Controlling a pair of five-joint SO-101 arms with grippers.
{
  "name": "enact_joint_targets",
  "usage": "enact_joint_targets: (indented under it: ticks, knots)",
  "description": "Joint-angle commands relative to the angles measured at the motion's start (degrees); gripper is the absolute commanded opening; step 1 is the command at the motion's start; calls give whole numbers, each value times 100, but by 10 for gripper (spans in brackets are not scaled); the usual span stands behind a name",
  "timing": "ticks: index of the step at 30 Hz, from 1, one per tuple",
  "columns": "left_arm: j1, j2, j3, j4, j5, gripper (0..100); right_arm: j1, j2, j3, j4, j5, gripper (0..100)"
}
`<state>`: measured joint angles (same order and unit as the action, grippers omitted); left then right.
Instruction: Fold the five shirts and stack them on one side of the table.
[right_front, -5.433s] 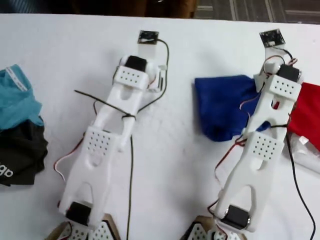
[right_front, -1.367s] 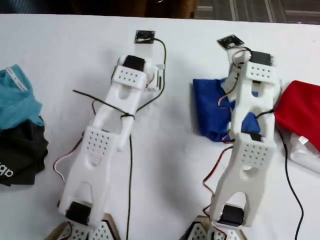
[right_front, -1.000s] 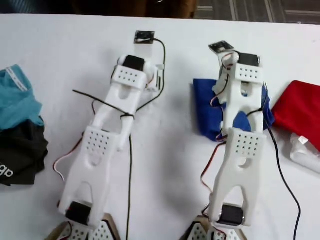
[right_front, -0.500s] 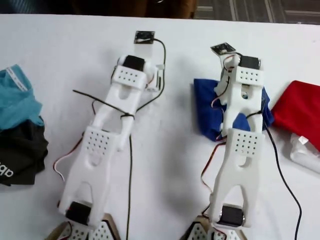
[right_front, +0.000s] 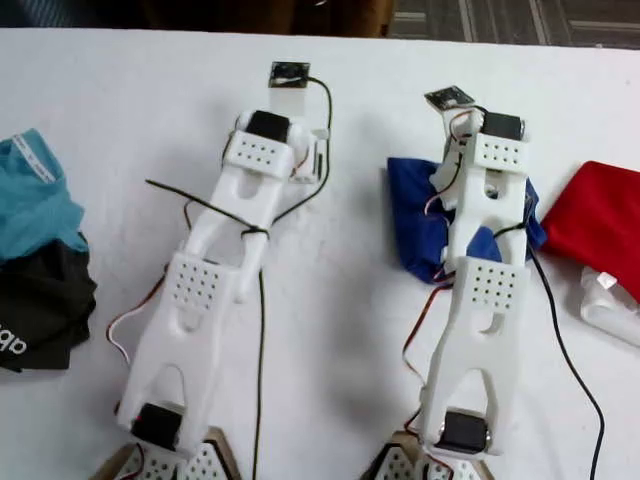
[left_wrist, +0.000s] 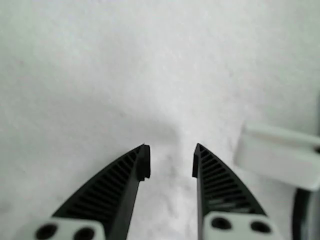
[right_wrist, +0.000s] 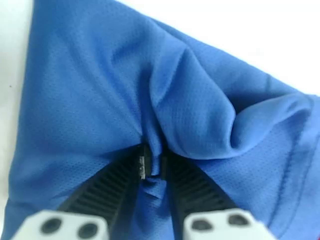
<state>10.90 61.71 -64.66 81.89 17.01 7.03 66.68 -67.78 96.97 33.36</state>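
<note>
At the left edge of the surface (right_front: 120, 90), a teal shirt (right_front: 35, 195) touches a black shirt (right_front: 40, 305). The left claw (left_wrist: 170, 162) hangs tips apart over bare table. The right claw (right_wrist: 152, 167) is clamped on a fold of the blue shirt (right_wrist: 100, 90) (crumpled under that arm), and a red shirt (right_front: 600, 220) lies near on its right.

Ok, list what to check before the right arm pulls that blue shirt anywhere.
1. Right gripper has cloth: ok, shut on a pinched ridge of the blue shirt.
2. Left gripper free to help: ok, open, holding nothing, over bare table.
3. Blue shirt flat enough to fold: not ok, it lies bunched and creased under the right arm.
4. Blue shirt separate from the red shirt: cannot tell, their edges lie close together beside the arm.
5. Stack started: not ok, the teal shirt and black shirt lie crumpled at the table edge beyond the left arm.
</note>
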Motion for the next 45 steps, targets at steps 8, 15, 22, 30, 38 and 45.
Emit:
enact_joint_targets:
  ticks: [8,15,22,30,38,45]
  knots:
    - [-53,-79,-215,18,9,165,84,-180,-615,444,-9,170]
    - [-88,-79,-215,-26,9,165,84,-1051,-607,453,26,176]
    - [-79,-79,-215,-35,9,165,233,-1701,-607,444,26,178]
    - [-79,-79,-215,-35,9,165,1358,-1147,-668,251,0,180]
    - [-79,-70,-215,-9,9,165,1341,-831,-668,-13,-9,180]
    - [-79,-70,-215,0,9,165,1314,-532,-642,-13,-9,180]
